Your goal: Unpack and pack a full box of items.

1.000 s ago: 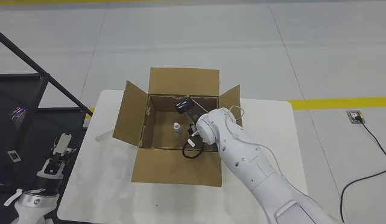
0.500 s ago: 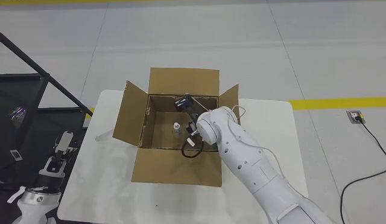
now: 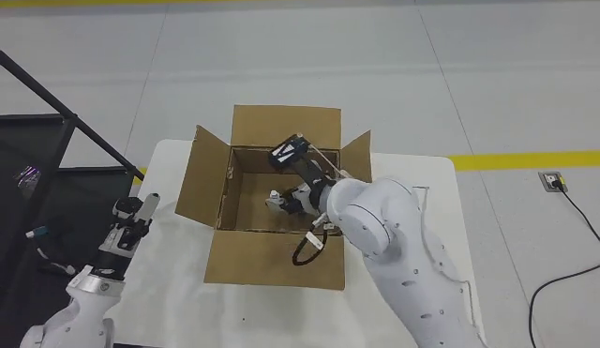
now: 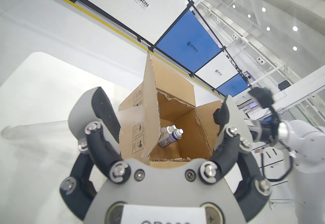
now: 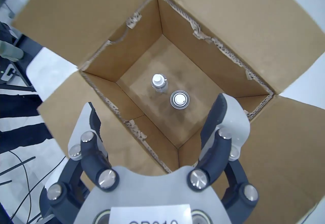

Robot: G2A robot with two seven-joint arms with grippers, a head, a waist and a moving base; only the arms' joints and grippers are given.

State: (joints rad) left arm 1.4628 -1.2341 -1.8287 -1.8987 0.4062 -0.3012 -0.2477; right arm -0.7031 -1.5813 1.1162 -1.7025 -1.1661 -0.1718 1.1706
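Note:
An open cardboard box [image 3: 281, 259] stands mid-table with its flaps spread. On its floor stand two small bottles: a clear one with a white cap [image 5: 159, 83] and a round one with a white top [image 5: 179, 100]; they also appear as the bottles [image 4: 170, 135] through the box's open top. My right gripper [image 5: 157, 118] hovers over the box opening, open and holding nothing, well above the bottles. My left gripper [image 4: 165, 114] is open and bare, off the box's left side near the table's left edge, left gripper [image 3: 139, 213] pointing at the box.
The white table [image 3: 422, 207] has bare surface on both sides of the box. A dark frame and cables [image 3: 37, 179] stand off the table's left edge. The box's left flap [image 3: 202, 179] juts out toward my left arm.
My right arm has lifted and pulled back over the box's near side. My left arm has swung up from the lower left toward the table and the box.

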